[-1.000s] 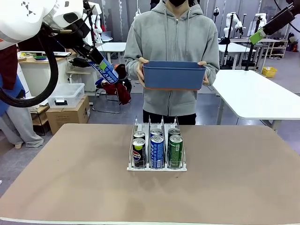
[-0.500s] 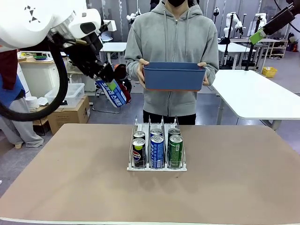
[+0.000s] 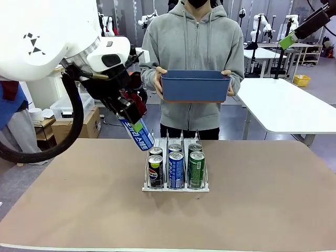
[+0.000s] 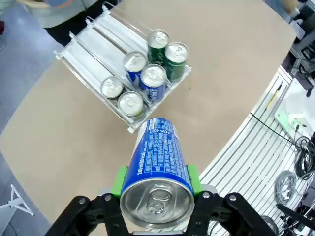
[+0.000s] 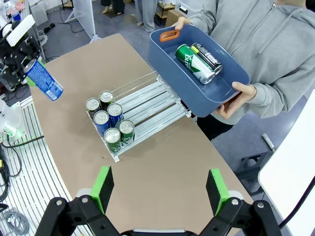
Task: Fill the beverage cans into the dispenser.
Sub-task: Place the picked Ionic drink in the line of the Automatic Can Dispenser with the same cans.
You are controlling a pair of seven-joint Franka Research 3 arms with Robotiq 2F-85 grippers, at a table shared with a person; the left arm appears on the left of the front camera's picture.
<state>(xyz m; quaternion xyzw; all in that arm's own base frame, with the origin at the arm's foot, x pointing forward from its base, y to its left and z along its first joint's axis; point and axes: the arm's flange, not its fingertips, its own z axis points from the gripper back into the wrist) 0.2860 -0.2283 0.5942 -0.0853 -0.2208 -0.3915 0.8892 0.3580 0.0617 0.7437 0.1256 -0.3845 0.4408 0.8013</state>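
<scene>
Off to the side of the white wire dispenser [image 3: 176, 188], left gripper [image 3: 137, 127] pinches slim blue aluminium can [image 3: 140, 138], tilted presumably for lane entry; right gripper [image 5: 160, 189] spread.

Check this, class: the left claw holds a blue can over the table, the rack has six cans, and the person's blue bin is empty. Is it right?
No. The blue bin is not empty: the right wrist view shows a green can and a black can in it. The left claw does hold a blue can over the table, and the rack has six cans.
</scene>
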